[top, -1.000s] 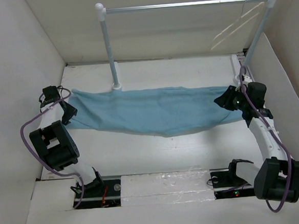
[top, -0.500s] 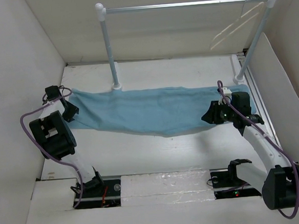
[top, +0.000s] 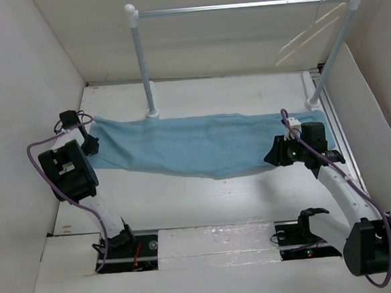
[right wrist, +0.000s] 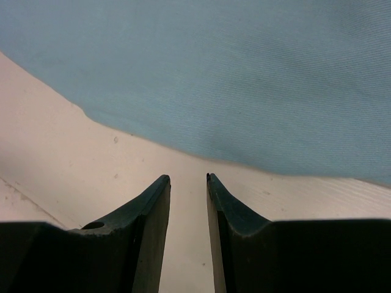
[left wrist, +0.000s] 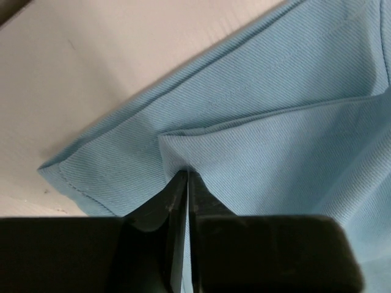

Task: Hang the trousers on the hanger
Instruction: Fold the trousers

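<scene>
right hand (right wrist: 188, 177) now further inward, beside trousers (top: 195, 143)

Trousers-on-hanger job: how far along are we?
Done: only that the trousers lie spread flat on the table. In hand: left gripper pinches a fold at their left end; right gripper is open over bare table by their near edge, holding nothing. Left: lifting them and draping them over the hanger, the bar on two posts.
</scene>
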Controlling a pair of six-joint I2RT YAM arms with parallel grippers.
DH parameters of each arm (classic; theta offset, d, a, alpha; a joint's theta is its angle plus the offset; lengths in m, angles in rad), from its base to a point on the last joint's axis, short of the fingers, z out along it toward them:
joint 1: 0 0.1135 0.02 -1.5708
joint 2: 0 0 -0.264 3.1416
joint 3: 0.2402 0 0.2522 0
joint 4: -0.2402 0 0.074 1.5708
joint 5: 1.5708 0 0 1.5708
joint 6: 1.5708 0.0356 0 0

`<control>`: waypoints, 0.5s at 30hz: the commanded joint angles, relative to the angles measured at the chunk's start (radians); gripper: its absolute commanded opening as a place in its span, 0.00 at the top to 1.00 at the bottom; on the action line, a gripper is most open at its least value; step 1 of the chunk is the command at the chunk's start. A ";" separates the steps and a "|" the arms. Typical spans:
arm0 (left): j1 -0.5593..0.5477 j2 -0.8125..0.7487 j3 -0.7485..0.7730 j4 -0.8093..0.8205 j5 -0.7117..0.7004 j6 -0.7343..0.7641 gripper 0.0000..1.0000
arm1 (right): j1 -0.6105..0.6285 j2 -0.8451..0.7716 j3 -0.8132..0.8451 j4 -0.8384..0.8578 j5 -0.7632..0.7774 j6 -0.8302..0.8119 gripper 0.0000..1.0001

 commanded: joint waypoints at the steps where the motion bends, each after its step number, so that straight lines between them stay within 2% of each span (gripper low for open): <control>1: 0.002 -0.037 0.044 -0.037 -0.063 -0.009 1.00 | 0.008 -0.021 0.039 -0.017 0.017 -0.036 0.64; 9: 0.002 -0.169 0.013 -0.052 -0.146 0.005 1.00 | 0.008 0.008 0.047 0.000 -0.005 -0.043 0.64; 13: 0.002 -0.160 -0.001 -0.058 -0.137 0.014 1.00 | 0.017 0.014 0.048 0.017 -0.013 -0.034 0.64; 15: 0.002 -0.121 0.004 -0.054 -0.088 0.028 0.79 | 0.017 0.020 0.050 0.015 -0.009 -0.036 0.64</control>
